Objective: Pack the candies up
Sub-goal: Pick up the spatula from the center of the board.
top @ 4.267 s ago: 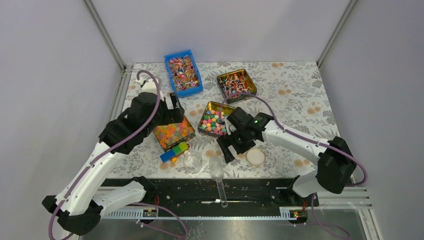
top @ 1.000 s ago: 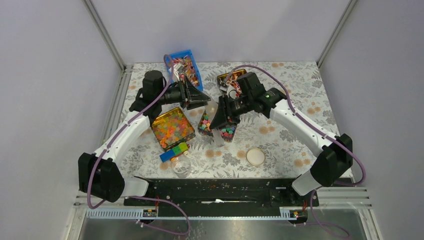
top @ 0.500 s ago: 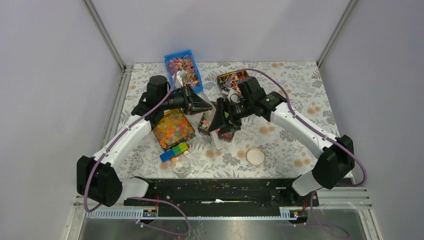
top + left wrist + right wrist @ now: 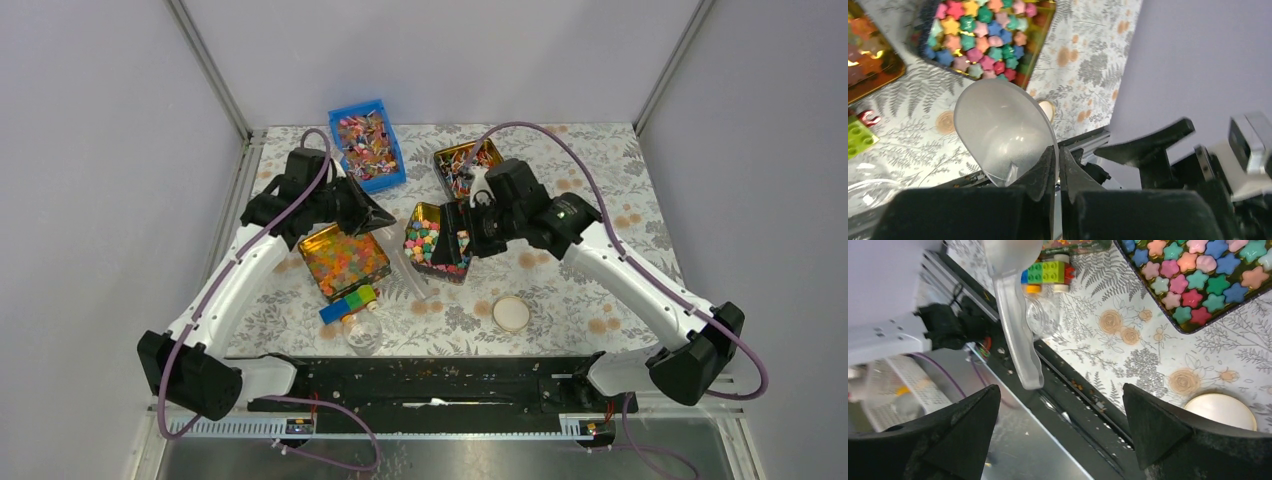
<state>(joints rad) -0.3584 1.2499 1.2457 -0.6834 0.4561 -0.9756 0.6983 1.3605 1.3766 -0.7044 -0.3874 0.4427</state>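
The candies (image 4: 428, 243) lie loose, pointing no shared way, in a gold tin (image 4: 422, 207) at mid-table whose long side runs near to far. My right hand (image 4: 1060, 395) hangs over it with fingers wide apart. My left hand (image 4: 1057, 165) is clamped on a clear scoop (image 4: 1003, 130) that slants toward the table's near edge, between that tin and the gummy tin (image 4: 345, 262), with toy bricks (image 4: 348, 303) close by.

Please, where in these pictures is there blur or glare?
Left wrist view: the left gripper near the lens is soft, the gummy tin glints, the candies are sharp. Right wrist view: the right gripper has blurred dark fingers. Top view: evenly lit, sharp.
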